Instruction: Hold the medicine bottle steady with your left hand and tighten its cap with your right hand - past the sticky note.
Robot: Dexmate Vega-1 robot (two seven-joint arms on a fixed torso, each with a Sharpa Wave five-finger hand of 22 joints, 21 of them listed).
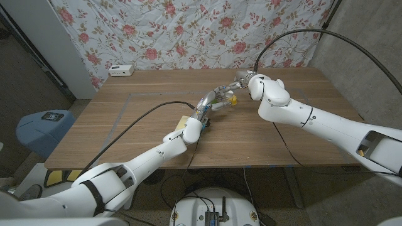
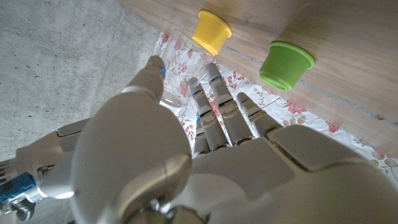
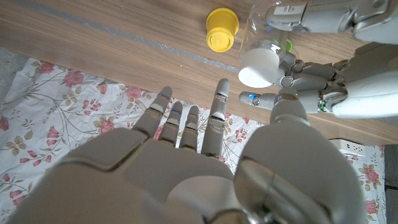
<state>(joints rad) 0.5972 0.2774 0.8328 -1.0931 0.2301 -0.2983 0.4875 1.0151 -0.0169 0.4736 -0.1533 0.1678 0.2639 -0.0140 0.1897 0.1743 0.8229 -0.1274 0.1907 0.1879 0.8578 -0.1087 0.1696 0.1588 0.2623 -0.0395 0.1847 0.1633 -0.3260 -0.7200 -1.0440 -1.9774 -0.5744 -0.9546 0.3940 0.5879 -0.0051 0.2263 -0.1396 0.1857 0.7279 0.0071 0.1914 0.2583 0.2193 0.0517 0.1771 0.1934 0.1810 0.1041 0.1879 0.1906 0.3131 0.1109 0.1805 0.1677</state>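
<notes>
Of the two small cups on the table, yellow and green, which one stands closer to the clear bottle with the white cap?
The yellow cup: in the left wrist view it shows close beside the bottle, while the green cup stands farther to one side.

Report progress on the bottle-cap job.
Done: the left hand grips the clear medicine bottle. In hand: the right hand is open, fingers spread, short of the white cap. Left: grasping the cap and tightening it.

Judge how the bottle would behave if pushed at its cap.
The bottle looks clear and thin-walled, so it is probably light and easily tipped. Its smooth white cap may slip under fingers. The left hand grips it, which likely steadies it.
</notes>
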